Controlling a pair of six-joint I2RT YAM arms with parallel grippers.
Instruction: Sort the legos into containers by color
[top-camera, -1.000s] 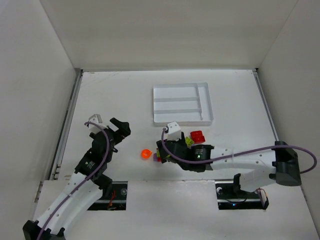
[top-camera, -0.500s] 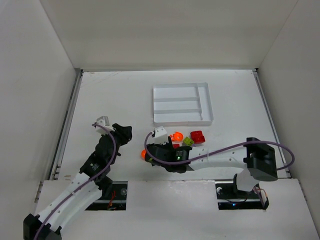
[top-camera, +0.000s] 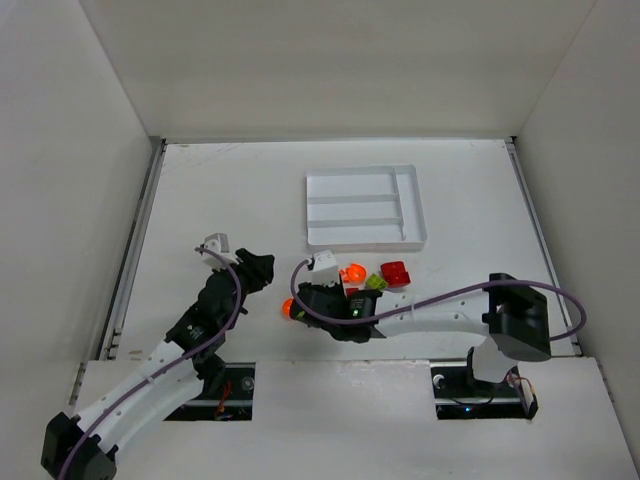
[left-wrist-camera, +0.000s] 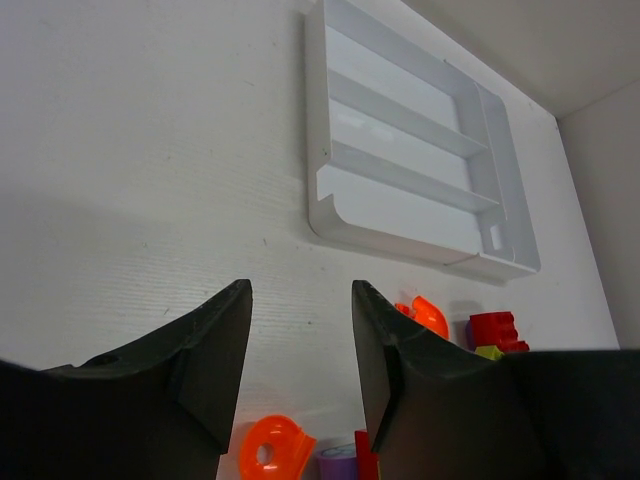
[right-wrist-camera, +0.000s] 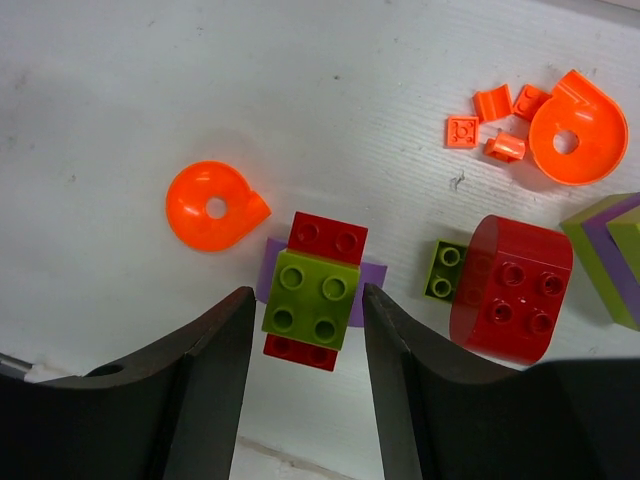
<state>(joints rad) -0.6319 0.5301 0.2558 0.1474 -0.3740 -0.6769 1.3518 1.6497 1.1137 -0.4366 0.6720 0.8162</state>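
The white tray stands at the back, and no legos show in its slots. A stack of a lime green brick on a red brick and a purple piece lies between the fingers of my right gripper. The jaws flank the stack with slim gaps, open. An orange round piece lies just left of it. My left gripper hovers open and holds nothing. It is left of the pile, with the same orange piece below it.
More legos lie right of the stack: a small lime brick, a rounded red brick, a second orange round piece, small orange bits and a lime-and-purple stack. White walls enclose the table.
My right gripper has shifted left, uncovering an orange piece, and its jaws have narrowed around the stack. My left gripper has moved right toward the pile, its jaws narrower than before.
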